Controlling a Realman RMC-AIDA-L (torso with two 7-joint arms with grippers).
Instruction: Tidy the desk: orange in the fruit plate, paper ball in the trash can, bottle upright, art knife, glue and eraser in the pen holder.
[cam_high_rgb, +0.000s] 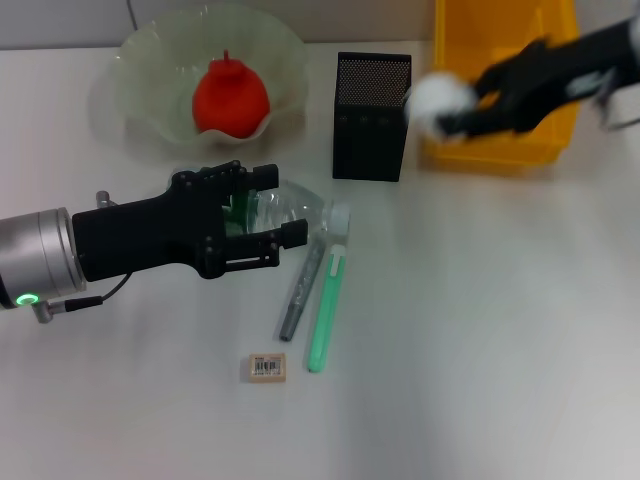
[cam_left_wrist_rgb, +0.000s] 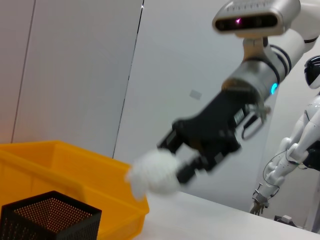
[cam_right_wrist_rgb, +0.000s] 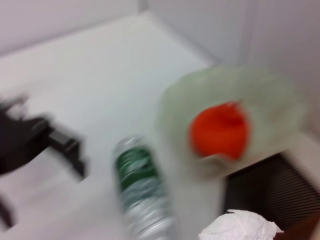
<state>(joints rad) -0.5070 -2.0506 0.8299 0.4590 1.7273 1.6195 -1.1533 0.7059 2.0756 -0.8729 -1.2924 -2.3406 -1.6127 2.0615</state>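
In the head view, the left gripper (cam_high_rgb: 262, 208) is seen at centre left of the frame, its black fingers spread open on either side of the bottle (cam_high_rgb: 290, 208), which lies on its side on the desk (cam_high_rgb: 500, 330); whether the fingers touch the bottle cannot be told. At upper left, the orange (cam_high_rgb: 230, 98) is held inside the fruit plate (cam_high_rgb: 140, 75). Below the bottle, a grey pen-like tool (cam_high_rgb: 300, 288) and a green stick-shaped item (cam_high_rgb: 328, 302) are laid side by side, just apart. The eraser (cam_high_rgb: 266, 367) is found lower down, near the bottom centre, apart from both. At upper centre the pen holder (cam_high_rgb: 371, 116) is stood upright. To its right, the paper ball (cam_high_rgb: 440, 100) is pinched between the closed fingers of the right gripper (cam_high_rgb: 462, 106), which is held over the near left edge of the trash can (cam_high_rgb: 500, 50) at upper right.

In the left wrist view, the right gripper (cam_left_wrist_rgb: 175, 160) is shown clamped on the paper ball (cam_left_wrist_rgb: 152, 172) above the trash can (cam_left_wrist_rgb: 60, 165), with the pen holder (cam_left_wrist_rgb: 50, 217) at lower left.
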